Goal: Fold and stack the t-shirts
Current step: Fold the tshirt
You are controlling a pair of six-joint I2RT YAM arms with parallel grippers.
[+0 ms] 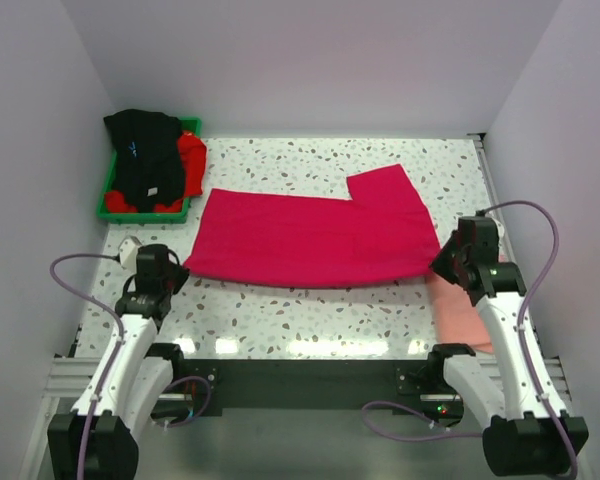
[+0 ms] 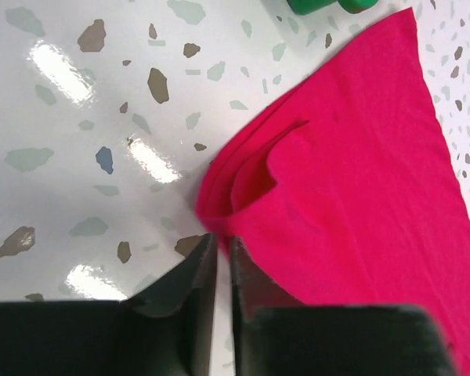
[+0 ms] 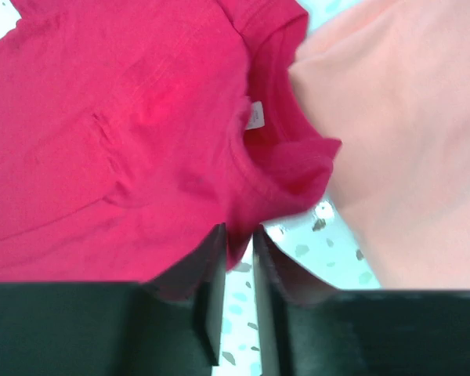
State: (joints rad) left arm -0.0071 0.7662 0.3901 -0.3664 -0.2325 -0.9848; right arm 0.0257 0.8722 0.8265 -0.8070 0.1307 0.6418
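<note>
The crimson-pink t-shirt (image 1: 310,235) lies folded lengthwise across the middle of the table, one sleeve pointing to the back. My left gripper (image 1: 176,274) is at its near left corner; in the left wrist view the jaws (image 2: 223,239) are almost closed on the shirt's edge (image 2: 352,180). My right gripper (image 1: 443,262) is at the near right corner, slightly open at fabric below the collar, by the white neck label (image 3: 254,116). The salmon-pink t-shirt (image 1: 462,312) lies flat under my right arm and also shows in the right wrist view (image 3: 407,133).
A green tray (image 1: 108,196) at the back left holds the black t-shirt (image 1: 145,158) on top of the bright red one (image 1: 191,160). White walls close in the table on the left, back and right. A black bar runs along the front.
</note>
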